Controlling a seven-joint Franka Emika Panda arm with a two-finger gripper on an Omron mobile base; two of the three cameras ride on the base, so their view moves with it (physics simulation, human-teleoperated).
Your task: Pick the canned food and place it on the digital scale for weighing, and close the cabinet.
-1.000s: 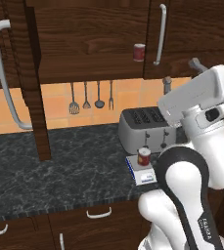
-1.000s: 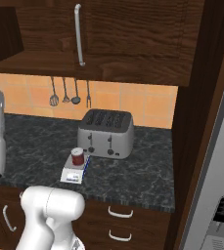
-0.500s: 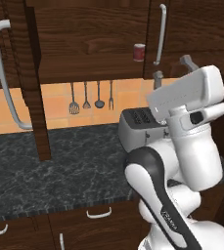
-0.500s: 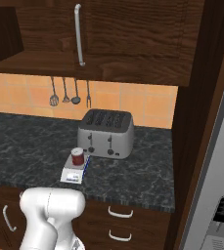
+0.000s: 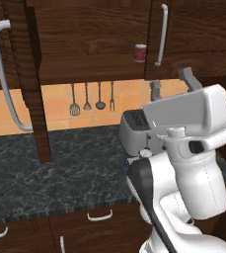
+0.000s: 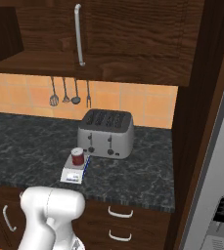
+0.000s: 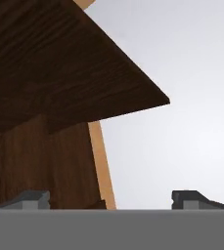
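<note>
The canned food (image 6: 77,156), a small dark red tin, stands upright on the digital scale (image 6: 73,174) just in front of the toaster. In the left base view a blue corner of the digital scale (image 5: 131,161) peeks out beside the arm. My gripper (image 5: 171,83) is open and holds nothing, raised well above the counter under the cabinet's (image 5: 94,39) lower edge, to the right of its open part. One cabinet door (image 5: 35,84) stands swung out, seen edge-on at the left. In the hand view my gripper (image 7: 111,200) looks up along the cabinet's wood (image 7: 50,73).
A silver four-slot toaster (image 6: 106,132) stands behind the scale. A second red can (image 5: 140,53) sits up in the cabinet. Utensils (image 5: 92,99) hang on the orange tiled wall. A tall dark panel (image 6: 201,122) borders the counter's right end, drawers (image 6: 121,212) lie below.
The arm has swung so its white body now covers most of the scale in the left base view. The open hand shifted slightly left and down. The can has stayed on the scale.
</note>
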